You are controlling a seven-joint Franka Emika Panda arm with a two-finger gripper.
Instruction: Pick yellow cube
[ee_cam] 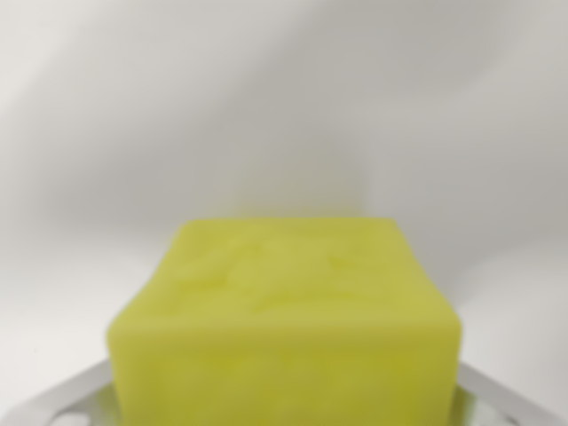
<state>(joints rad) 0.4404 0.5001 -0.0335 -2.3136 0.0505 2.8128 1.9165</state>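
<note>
Soft, even, bright light; whole wrist view blurred; yellow cube (284, 328) out of focus; faint shadows on white backdrop (284, 98).

A plain, blurred white surface (284, 106) under soft, even light.

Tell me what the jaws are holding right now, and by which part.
The yellow cube, by its left and right sides: it fills the blurred wrist view's lower half, and the grey jaws show against it.

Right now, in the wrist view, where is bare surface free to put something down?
The pale white surface is bare above the blurred yellow-green cube, and on both sides of it. The bottom centre is crowded: the cube fills it, with the grey jaws at both lower corners.
</note>
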